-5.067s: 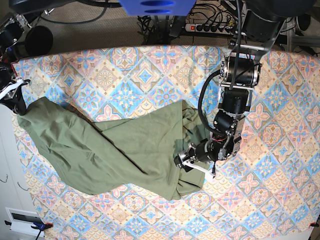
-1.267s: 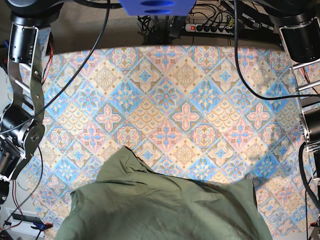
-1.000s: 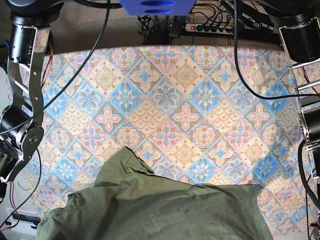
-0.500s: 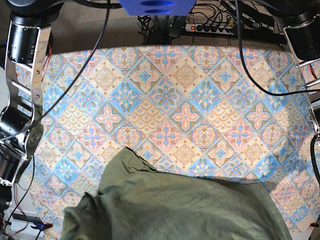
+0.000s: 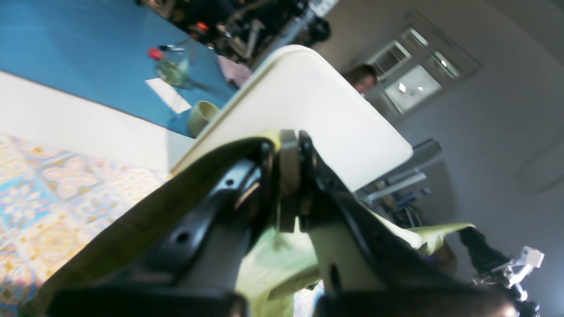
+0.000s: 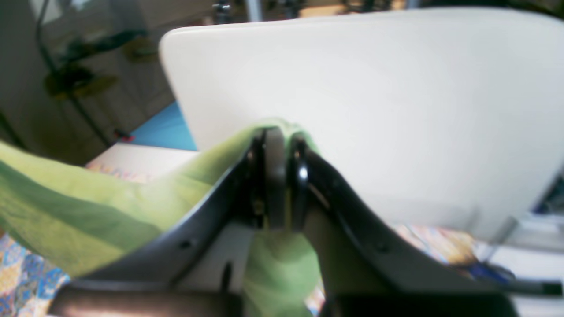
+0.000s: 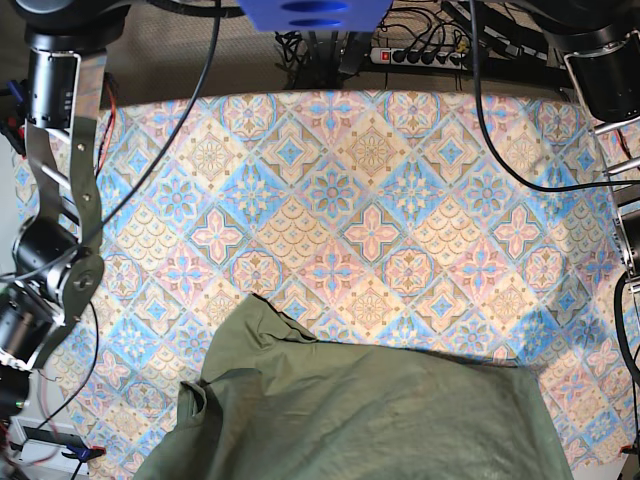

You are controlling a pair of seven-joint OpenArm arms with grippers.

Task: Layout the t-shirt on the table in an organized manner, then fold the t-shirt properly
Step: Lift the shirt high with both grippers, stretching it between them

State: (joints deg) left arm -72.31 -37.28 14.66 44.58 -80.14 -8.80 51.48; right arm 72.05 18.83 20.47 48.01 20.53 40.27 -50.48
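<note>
The left gripper (image 5: pixel 288 152) is clenched on a fold of the shirt (image 5: pixel 273 264); green cloth peeks out at the jaw tips and hangs below them. The right gripper (image 6: pixel 280 136) is likewise pinched tight on a bunched edge of shirt (image 6: pixel 88 207), which drapes away to one side. The right wrist picture is blurred and in the left one the jaws hide the cloth, so which hem or corner each holds cannot be told. Holding two points apart probably serves to stretch the garment flat for laying out.

From overhead, the shirt (image 7: pixel 370 415) sits at the near edge of the table (image 7: pixel 330 190), its far portion resting on the patterned cloth, one corner poking up. Most of the table lies bare beyond it, and both grippers are out of that view.
</note>
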